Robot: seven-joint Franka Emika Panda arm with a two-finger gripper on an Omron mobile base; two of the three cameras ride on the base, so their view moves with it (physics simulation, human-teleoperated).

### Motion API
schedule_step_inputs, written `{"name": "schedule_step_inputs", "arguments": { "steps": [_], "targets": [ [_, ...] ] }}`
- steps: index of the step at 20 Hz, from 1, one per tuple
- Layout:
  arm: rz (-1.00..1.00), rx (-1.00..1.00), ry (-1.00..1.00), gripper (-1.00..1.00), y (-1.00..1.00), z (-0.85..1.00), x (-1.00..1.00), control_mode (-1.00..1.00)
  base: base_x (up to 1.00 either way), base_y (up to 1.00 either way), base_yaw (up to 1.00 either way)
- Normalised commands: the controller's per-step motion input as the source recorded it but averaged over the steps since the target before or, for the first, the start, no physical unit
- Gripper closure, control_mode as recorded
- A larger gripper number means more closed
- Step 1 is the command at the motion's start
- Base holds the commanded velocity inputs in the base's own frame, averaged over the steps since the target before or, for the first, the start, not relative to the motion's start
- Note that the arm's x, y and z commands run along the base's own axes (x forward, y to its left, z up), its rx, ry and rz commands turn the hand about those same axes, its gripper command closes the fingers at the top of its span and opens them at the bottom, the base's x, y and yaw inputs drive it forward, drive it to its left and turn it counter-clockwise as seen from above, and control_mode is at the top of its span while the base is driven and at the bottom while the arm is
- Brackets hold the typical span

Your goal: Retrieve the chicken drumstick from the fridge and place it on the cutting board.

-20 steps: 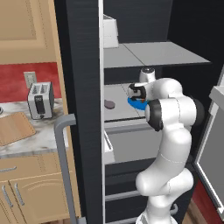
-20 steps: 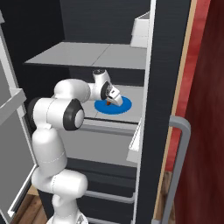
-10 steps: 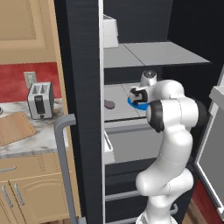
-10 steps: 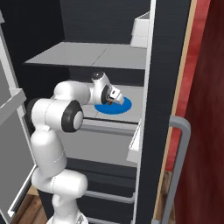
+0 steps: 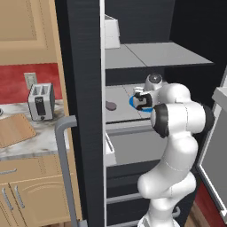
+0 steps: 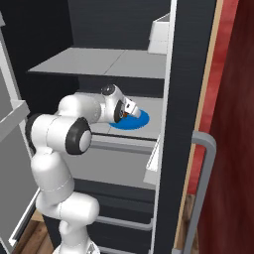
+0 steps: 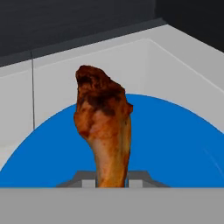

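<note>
The chicken drumstick [image 7: 103, 127] is a brown piece of meat standing upright in the hand view, its thin bone end pinched between my fingertips. My gripper [image 7: 111, 181] is shut on it, just over the round blue plate [image 7: 175, 144]. Both base views show the gripper [image 5: 141, 101] [image 6: 130, 111] reaching into the open fridge [image 5: 84, 66] above the plate [image 6: 140, 121] on the middle shelf. The light-brown cutting board [image 5: 15, 129] lies on the marble counter at far left, away from the arm.
A silver toaster [image 5: 41, 101] stands behind the board. A mauve-brown lump [image 5: 111, 105] lies on the same shelf, left of the plate. The grey bar handle [image 5: 64, 168] and a white door bin [image 5: 109, 153] stand between shelf and counter. A white bin also hangs higher up on the open door.
The jaws have closed further onto the drumstick's bone end. The hand has shifted only slightly over the plate; the base has not moved.
</note>
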Motion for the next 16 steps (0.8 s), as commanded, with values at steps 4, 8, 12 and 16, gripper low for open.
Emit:
{"name": "schedule_step_inputs", "arguments": {
  "steps": [4, 8, 12, 16],
  "targets": [
    [0.00, 0.00, -0.10, 1.00, -0.01, 0.17, -0.41, -1.00, 0.00, 0.00, 0.00],
    [0.00, 0.00, -0.08, 1.00, 0.00, 0.10, -0.67, -1.00, 0.00, 0.00, 0.00],
    [0.00, 0.00, -0.07, 1.00, 0.00, 0.25, -0.81, -1.00, 0.00, 0.00, 0.00],
    [0.00, 0.00, -0.05, 1.00, 0.00, 0.39, -0.80, -1.00, 0.00, 0.00, 0.00]
  ]
}}
